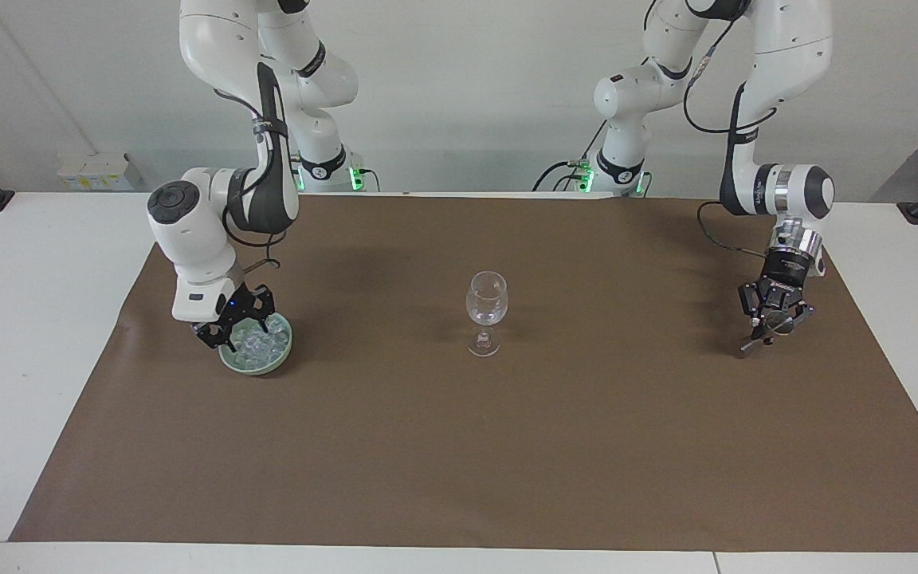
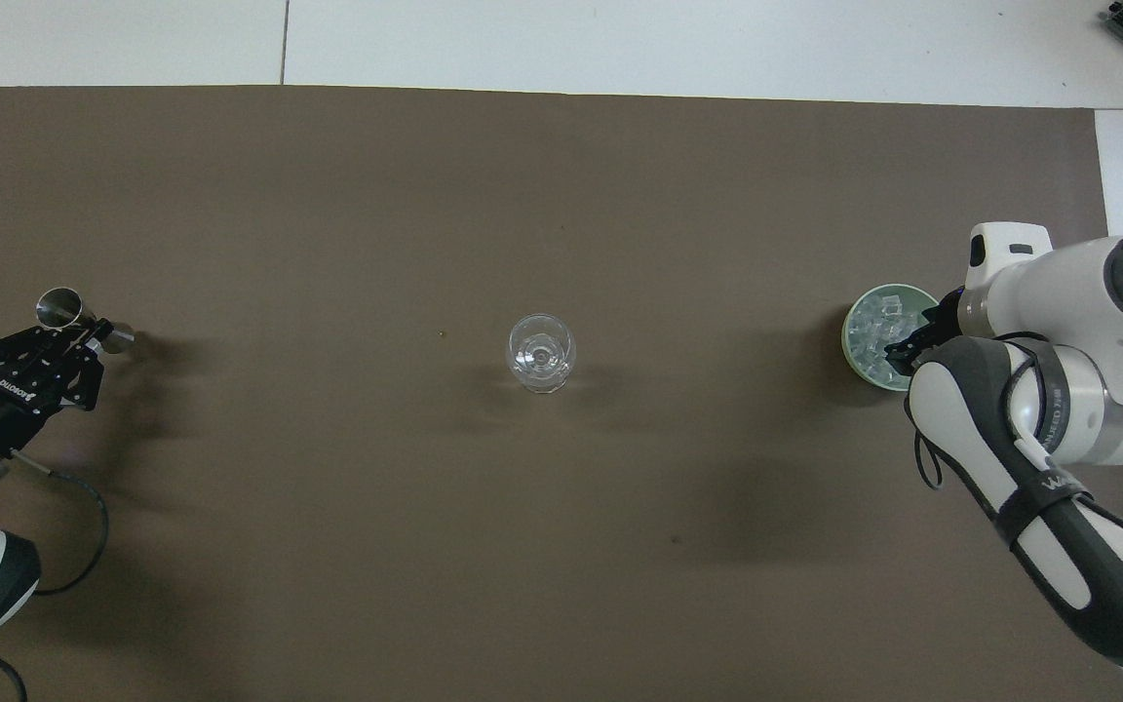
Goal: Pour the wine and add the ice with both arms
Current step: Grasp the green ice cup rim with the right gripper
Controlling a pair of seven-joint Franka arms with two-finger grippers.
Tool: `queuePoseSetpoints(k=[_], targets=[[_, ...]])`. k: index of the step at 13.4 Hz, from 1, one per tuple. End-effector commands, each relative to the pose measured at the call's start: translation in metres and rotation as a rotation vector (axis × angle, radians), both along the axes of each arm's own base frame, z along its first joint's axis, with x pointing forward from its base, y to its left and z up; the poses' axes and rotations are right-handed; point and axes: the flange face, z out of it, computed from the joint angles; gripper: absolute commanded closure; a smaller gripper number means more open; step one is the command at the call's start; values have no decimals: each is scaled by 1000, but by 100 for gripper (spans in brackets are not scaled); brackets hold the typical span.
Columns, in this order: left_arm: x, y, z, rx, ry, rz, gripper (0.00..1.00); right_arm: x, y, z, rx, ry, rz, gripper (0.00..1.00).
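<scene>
White table (image 1: 21, 335) covered by brown paper mat (image 1: 459, 446). Clear stemmed wine glass (image 1: 486, 312) stood upright mid-mat. Pale green bowl (image 1: 277, 360) of small clear ice chunks (image 1: 258, 343) placed toward right arm's end. Right gripper (image 1: 237, 328) lowered into bowl onto ice; fingers still well apart, closing. Left gripper (image 1: 770, 328) clamped on small steel double-ended jigger (image 2: 84, 322), tilted, low over mat at left arm's end.
</scene>
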Motion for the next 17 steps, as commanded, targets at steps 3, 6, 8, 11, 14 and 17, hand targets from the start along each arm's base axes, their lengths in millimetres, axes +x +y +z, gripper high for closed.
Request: queuePoseSetpoints(k=[3, 6, 8, 11, 14, 17], targets=[[3, 7, -11, -50, -9, 3, 100, -2, 3, -5, 20, -13, -50, 46], [4, 8, -12, -50, -10, 5, 100, -2, 3, -5, 23, -12, -74, 48], [4, 8, -15, -50, -5, 6, 100, -2, 6, -6, 24, -12, -88, 48], [3, 8, -17, -46, 0, 6, 100, 2, 5, -5, 24, -47, -96, 48], [4, 6, -18, -44, 0, 5, 100, 2, 5, -5, 24, -51, -95, 48], [4, 5, -19, -43, 3, 5, 100, 2, 6, -5, 25, -51, -97, 48]])
